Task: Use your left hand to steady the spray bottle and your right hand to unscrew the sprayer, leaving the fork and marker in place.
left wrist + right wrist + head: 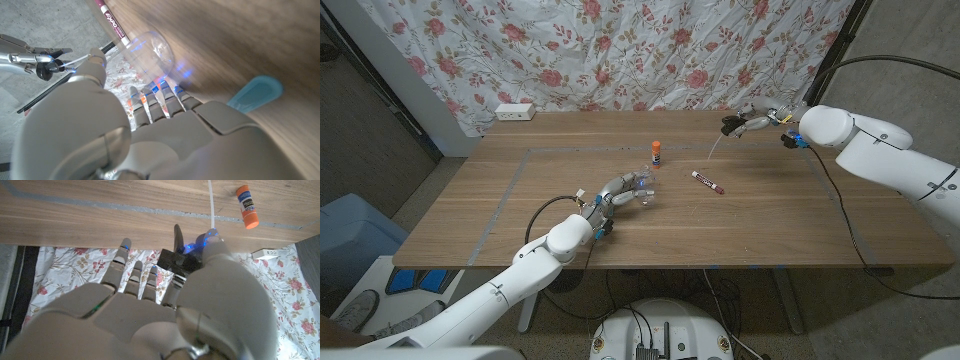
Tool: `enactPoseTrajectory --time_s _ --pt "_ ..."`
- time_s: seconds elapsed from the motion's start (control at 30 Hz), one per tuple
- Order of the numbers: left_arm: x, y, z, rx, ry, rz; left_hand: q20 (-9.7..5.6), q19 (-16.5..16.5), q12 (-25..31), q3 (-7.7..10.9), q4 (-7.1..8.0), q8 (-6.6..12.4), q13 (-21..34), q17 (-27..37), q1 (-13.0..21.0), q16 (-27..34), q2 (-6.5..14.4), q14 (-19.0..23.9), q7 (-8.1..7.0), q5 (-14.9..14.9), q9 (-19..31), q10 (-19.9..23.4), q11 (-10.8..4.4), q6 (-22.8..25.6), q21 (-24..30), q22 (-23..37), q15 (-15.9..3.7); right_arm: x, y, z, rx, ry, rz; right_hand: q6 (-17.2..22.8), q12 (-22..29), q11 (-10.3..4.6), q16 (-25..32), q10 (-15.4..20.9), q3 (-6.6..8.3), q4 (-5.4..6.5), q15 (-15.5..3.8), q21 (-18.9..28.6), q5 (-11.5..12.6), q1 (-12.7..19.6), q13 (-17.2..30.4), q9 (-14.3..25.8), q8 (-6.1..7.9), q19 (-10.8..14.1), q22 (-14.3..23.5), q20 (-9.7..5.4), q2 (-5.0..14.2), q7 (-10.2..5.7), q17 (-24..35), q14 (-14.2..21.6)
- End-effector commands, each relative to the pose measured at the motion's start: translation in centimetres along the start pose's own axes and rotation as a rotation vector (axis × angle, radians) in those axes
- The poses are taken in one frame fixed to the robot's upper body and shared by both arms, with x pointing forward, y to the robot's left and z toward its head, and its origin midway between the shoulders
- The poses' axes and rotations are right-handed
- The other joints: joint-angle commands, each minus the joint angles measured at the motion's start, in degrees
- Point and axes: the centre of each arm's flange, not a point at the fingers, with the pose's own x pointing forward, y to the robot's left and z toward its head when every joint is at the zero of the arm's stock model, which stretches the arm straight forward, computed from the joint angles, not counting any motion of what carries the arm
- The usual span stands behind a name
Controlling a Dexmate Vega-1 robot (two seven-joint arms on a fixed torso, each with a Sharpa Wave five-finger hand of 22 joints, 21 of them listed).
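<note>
Left hand (623, 193) wraps the clear spray bottle (642, 182) mid-tabletop; sprayer already off.
Right hand (752, 123) holds the black sprayer (181, 255) aloft over the far right corner, dip tube (714, 150) hanging toward the marker (707, 182). Bottle stands upright, well apart from it. Orange glue stick (657, 151) stands behind. Wooden tabletop (500, 205), floral curtain (600, 50) beyond.

Our left arm reaches in low over the tabletop (770, 230), and our left hand (620, 192) wraps its fingers (150, 102) around the clear spray bottle (642, 180). Our right arm is stretched out far to the side, held up high. Our right hand (752, 123) pinches the black sprayer (181, 260), with its thin tube hanging down.
</note>
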Motion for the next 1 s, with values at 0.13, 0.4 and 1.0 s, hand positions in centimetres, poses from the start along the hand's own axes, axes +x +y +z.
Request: enactPoseTrajectory --time_s 0.13,0.4,1.0 --pt "-0.1 0.7 0.2 -0.005 -0.005 0.005 -0.23 -0.6 0.1 -0.69 0.09 -3.15 -1.6 0.1 -0.2 -0.4 -1.4 -3.0 0.93 0.2 0.0 -2.2 -0.11 -3.6 0.1 -0.1 -5.31 0.2 0.5 -0.3 -0.003 0.016 0.006 0.6 -0.2 0.0 0.5 0.4 -0.01 -0.05 -0.09 0.1 0.2 0.2 0.2 0.1 0.22 0.1 0.1 -0.06 0.65 -0.81 0.1 0.6" --pt "0.0 1.1 0.3 0.001 -0.006 -0.004 -0.59 -1.1 0.1 -1.15 -0.09 -4.89 -2.6 0.1 -0.3 -0.4 -2.7 -5.2 1.47 -0.1 0.0 -4.1 0.02 -5.8 0.0 -0.1 -5.05 0.5 0.8 -0.6 0.005 0.023 0.012 0.6 -0.3 0.01 0.5 0.5 -0.02 -0.06 -0.13 0.1 0.2 0.2 0.2 0.1 0.25 0.2 0.1 -0.07 0.67 -0.82 0.2 0.6" --pt "-0.4 2.1 1.5 -0.051 -0.042 -0.086 -2.69 -8.3 -0.4 -3.63 0.89 -7.06 -4.9 0.0 -2.8 -0.6 -6.2 -18.5 3.62 -0.8 0.0 -16.0 1.74 -17.3 -0.6 -0.1 -1.86 0.6 1.3 -1.3 0.001 0.048 -0.008 0.6 -0.3 -0.12 0.5 0.5 -0.03 -0.09 -0.25 0.1 0.2 0.3 0.2 0.1 0.42 0.1 0.1 -0.2 0.7 -0.82 0.2 0.6"
